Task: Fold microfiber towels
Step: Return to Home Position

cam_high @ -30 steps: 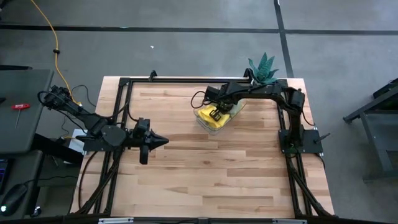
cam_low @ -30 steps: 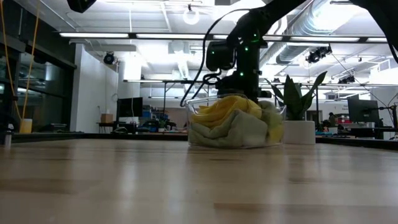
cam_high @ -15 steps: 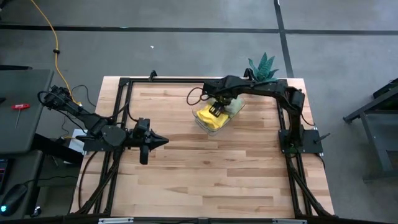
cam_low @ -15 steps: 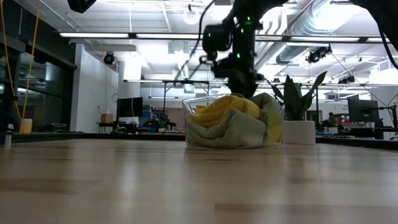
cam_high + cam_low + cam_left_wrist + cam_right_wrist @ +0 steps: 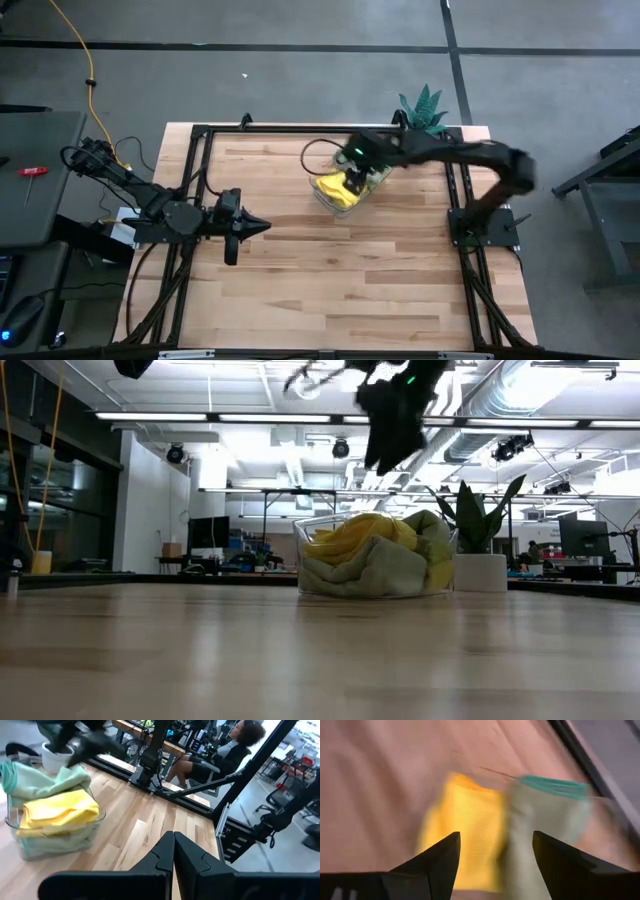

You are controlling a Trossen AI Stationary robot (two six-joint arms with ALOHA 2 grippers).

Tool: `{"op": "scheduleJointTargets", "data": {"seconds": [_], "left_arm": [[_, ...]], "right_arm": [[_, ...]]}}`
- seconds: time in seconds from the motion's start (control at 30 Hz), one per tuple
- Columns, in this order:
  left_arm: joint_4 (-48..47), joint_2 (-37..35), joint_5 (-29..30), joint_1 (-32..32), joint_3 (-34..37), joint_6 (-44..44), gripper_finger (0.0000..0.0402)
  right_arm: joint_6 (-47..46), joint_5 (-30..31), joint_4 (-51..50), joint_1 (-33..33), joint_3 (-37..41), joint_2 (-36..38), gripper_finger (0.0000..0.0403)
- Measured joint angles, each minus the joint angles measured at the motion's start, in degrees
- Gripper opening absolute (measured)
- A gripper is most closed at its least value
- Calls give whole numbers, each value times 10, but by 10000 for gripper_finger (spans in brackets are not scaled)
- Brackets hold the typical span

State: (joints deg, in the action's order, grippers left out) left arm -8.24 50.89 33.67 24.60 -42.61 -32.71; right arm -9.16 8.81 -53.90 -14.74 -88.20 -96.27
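- Pale plank table, grey floor around.
- Microfiber towels heaped in clear bin, far side, near potted plant.
- Right gripper above bin, spread wide, empty.
- Left gripper near left edge, pinched closed, empty.
- Strip-lit workshop beyond.

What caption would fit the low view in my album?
Right claw hangs above the clear bin heaped with microfiber towels.

Soft cloth towels, clear glossy plastic bin, smooth wooden table
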Motion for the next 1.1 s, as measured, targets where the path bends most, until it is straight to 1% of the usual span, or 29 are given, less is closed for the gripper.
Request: {"op": "scheduleJointTargets", "data": {"seconds": [0.13, 0.2, 0.3, 0.37, 0.43, 0.53, 0.63, 0.73, 0.83, 0.93, 1.03, 1.1], "left_arm": [[2, -2, 2, 0, 0, 38, 0], [7, -2, 2, 0, 0, 61, 0], [12, -2, 2, -3, 0, 96, 0], [21, -2, -6, -10, 0, 120, 0], [27, -6, -26, -24, 0, 148, 0], [26, -16, -77, -55, 0, 182, 0], [24, -28, -132, -94, 0, 213, 0], [11, -48, -163, -134, 0, 232, 0], [-27, -71, -167, -163, 0, 239, 0], [-64, -105, -161, -176, 5, 239, 0], [-71, -156, -162, -173, 41, 235, 0], [-58, -195, -166, -173, 76, 223, 0]], "right_arm": [[-92, -34, 170, 65, 159, 135, 240], [-145, -32, 262, 113, 231, 197, 240], [-193, -3, 397, 182, 311, 271, 240], [-195, 25, 472, 218, 345, 304, 240], [-179, 46, 522, 246, 370, 324, 240], [-148, 56, 542, 275, 385, 338, 240], [-122, 56, 546, 289, 385, 339, 240], [-115, 57, 556, 295, 385, 336, 240], [-131, 57, 555, 293, 385, 336, 240], [-159, 73, 557, 290, 385, 336, 240], [-193, 97, 559, 290, 385, 337, 239], [-212, 101, 559, 290, 385, 337, 239]]}}
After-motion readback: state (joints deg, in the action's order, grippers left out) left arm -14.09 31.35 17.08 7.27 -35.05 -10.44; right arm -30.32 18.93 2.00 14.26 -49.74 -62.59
